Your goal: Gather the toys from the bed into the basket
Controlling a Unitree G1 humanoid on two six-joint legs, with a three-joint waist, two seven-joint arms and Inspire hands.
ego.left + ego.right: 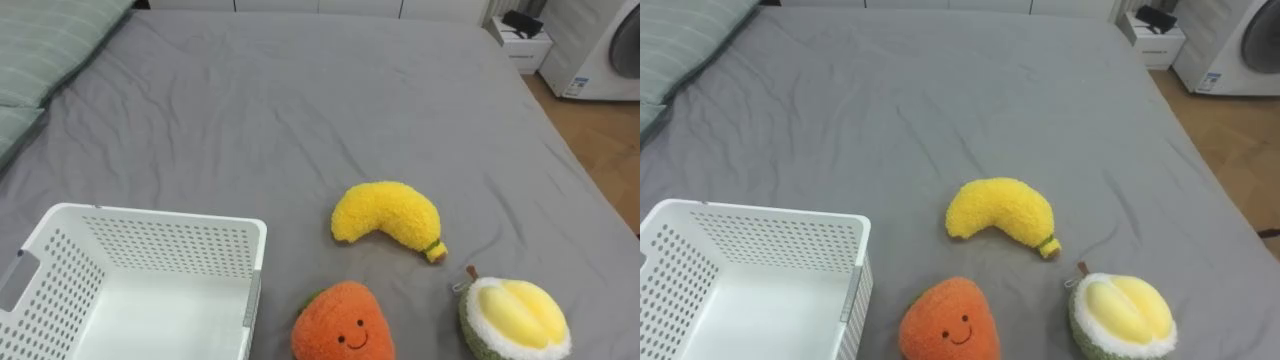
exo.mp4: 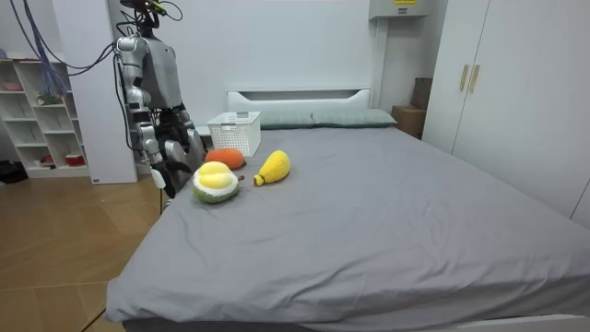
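Banana (image 1: pixel 388 220), orange plush (image 1: pixel 343 325), durian (image 1: pixel 514 318) lie on bed (image 1: pixel 300 100) next to basket (image 1: pixel 150 222); last 3 cut off at btm edge. Right hand (image 2: pixel 157 164) and left hand (image 2: pixel 189 146) low by bed edge, too small, state can't tell.

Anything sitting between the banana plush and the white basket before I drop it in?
Nothing visible. Bare grey sheet separates the banana plush from the right wall of the white basket. The orange plush lies nearer the robot, just off that path.
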